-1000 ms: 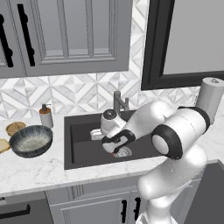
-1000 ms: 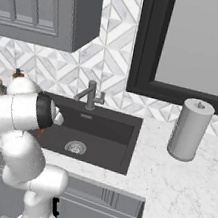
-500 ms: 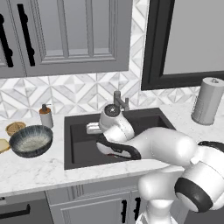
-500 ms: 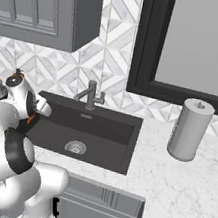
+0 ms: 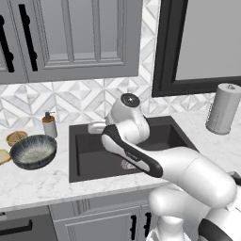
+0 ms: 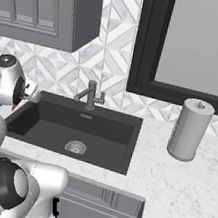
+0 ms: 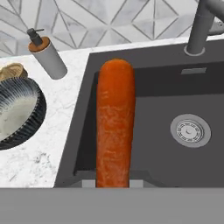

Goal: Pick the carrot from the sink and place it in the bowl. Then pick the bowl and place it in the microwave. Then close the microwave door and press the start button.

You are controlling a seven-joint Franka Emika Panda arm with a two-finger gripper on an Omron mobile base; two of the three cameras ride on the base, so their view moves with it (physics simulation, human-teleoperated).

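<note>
The white arm has swung its elbow from right of centre toward the lower right of the left base view, and its hand has risen out of the basin to the upper left of the sink (image 5: 127, 148). In the hand view the carrot (image 7: 114, 122) stands up from the bottom centre, pinched in the narrowly parted gripper (image 7: 113, 183) over the sink's left rim, so the pick looks done and the carry begun. The bowl (image 5: 33, 151) sits at middle left of the left base view on the table (image 5: 33, 186), just beyond that rim. A soap bottle (image 5: 49, 124) and small tan dish (image 5: 16, 138) crowd its far side; the near side lies open.
</note>
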